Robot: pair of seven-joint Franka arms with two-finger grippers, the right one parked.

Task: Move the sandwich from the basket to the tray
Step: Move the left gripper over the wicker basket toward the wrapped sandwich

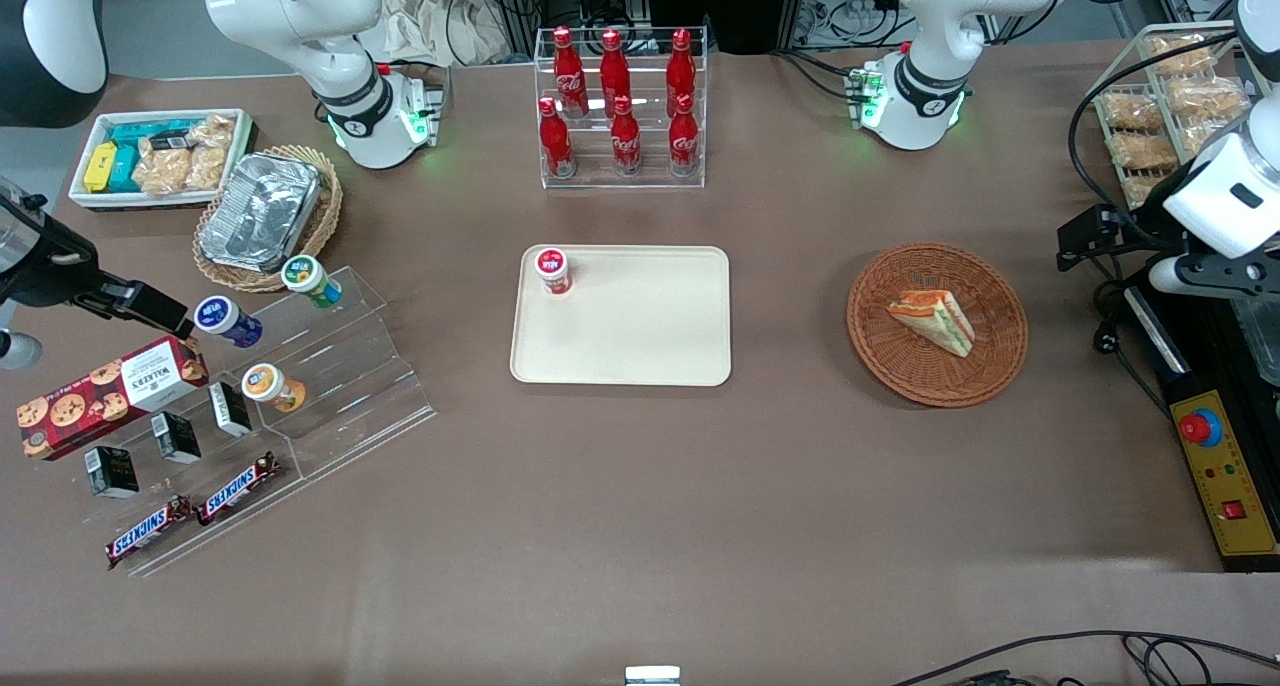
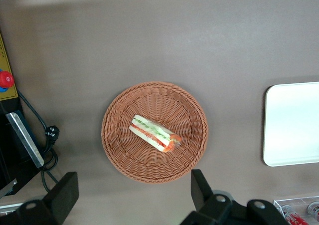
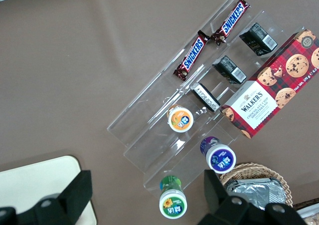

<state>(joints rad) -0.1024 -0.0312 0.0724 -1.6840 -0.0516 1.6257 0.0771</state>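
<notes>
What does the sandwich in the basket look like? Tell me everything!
The sandwich is a small triangle wedge of pale bread with red, orange and green layers showing along its cut side, in shiny clear wrap. It lies flat near the middle of the round reddish-brown wicker basket, touching only the basket. The gripper hangs above with open jaws, not touching it.

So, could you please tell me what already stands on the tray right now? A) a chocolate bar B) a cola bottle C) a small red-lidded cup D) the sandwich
C: a small red-lidded cup stands in one corner of the tray, while the sandwich lies in the basket; the gripper hangs above the basket, jaws open.
</notes>
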